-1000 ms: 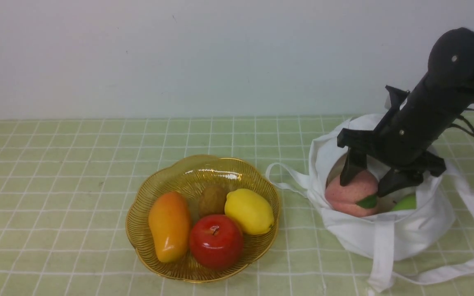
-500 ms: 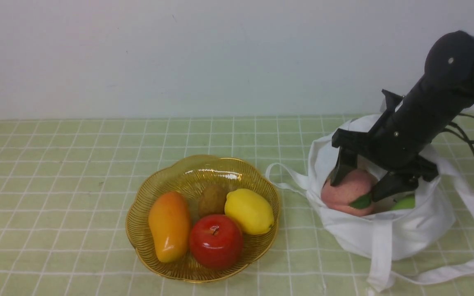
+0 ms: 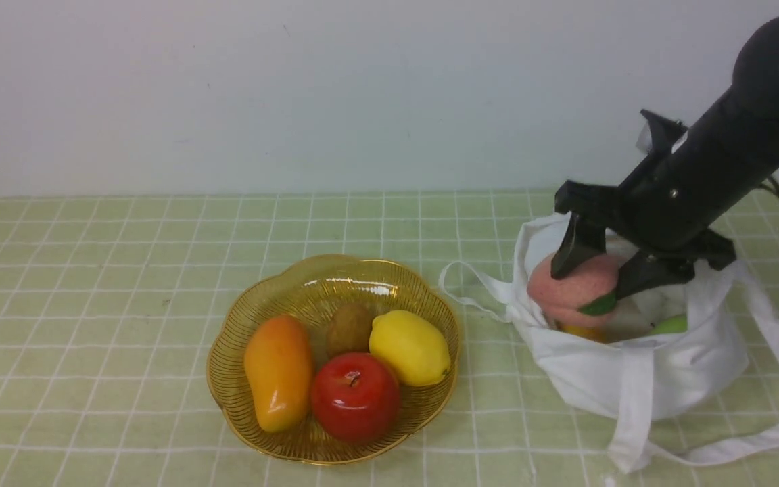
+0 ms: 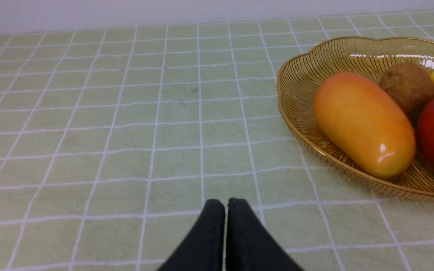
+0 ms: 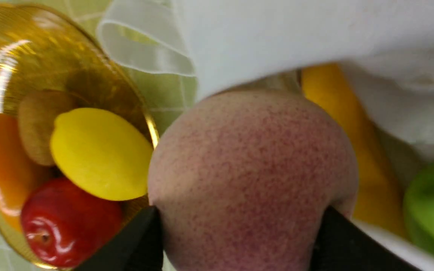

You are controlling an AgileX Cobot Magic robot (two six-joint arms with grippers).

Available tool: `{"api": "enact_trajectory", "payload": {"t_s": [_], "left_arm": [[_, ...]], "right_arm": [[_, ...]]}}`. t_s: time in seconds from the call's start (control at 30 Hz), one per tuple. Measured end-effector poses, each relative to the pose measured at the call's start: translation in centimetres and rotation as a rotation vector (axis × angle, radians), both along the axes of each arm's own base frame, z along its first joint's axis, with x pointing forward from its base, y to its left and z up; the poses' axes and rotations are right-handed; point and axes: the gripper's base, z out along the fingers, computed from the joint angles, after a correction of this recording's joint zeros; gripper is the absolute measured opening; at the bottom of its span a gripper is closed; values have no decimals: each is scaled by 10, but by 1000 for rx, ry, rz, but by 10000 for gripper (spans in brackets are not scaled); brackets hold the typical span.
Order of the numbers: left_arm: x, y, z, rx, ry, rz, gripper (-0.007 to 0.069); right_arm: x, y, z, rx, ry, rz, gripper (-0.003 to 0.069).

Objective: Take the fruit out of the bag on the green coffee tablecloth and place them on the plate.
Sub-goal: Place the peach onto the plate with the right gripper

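My right gripper [image 3: 589, 281] is shut on the pink speckled peach [image 3: 569, 297], one finger on each side, and holds it at the mouth of the white bag [image 3: 667, 379]. In the right wrist view the peach [image 5: 251, 169] fills the space between the black fingers [image 5: 141, 241]. An orange-yellow fruit [image 3: 582, 331] and a light green fruit [image 3: 670, 325] lie lower in the bag. The amber plate [image 3: 308, 284] stands to the bag's left on the green tablecloth [image 3: 92, 304]. My left gripper [image 4: 225, 205] is shut and empty, low over the cloth beside the plate [image 4: 300, 75].
The plate holds an orange mango [image 3: 278, 372], a brown kiwi [image 3: 349, 328], a yellow lemon [image 3: 410, 347] and a red apple [image 3: 356, 397]. The bag's long straps [image 3: 754, 443] trail over the cloth at front right. A pale wall stands behind the table.
The right gripper's fingers narrowed onto the peach and raised it a little at the mouth of the bag. The orange-yellow fruit beneath it now shows.
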Motion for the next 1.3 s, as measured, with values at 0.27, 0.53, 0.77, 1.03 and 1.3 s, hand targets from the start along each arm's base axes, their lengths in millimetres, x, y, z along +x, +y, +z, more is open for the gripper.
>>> {"api": "enact_trajectory", "payload": {"t_s": [0.27, 0.53, 0.77, 1.03, 1.3], "left_arm": [[0, 0, 0, 0, 0, 0, -8], [0, 0, 0, 0, 0, 0, -8], [0, 0, 0, 0, 0, 0, -8], [0, 0, 0, 0, 0, 0, -8], [0, 0, 0, 0, 0, 0, -8]], "right_arm": [[-22, 11, 54, 163, -183, 81, 450], [-26, 76, 61, 306, -415, 285, 450], [-14, 123, 21, 259, -504, 398, 450], [18, 152, 8, 241, -559, 471, 450], [48, 175, -32, 204, -513, 524, 450]]}}
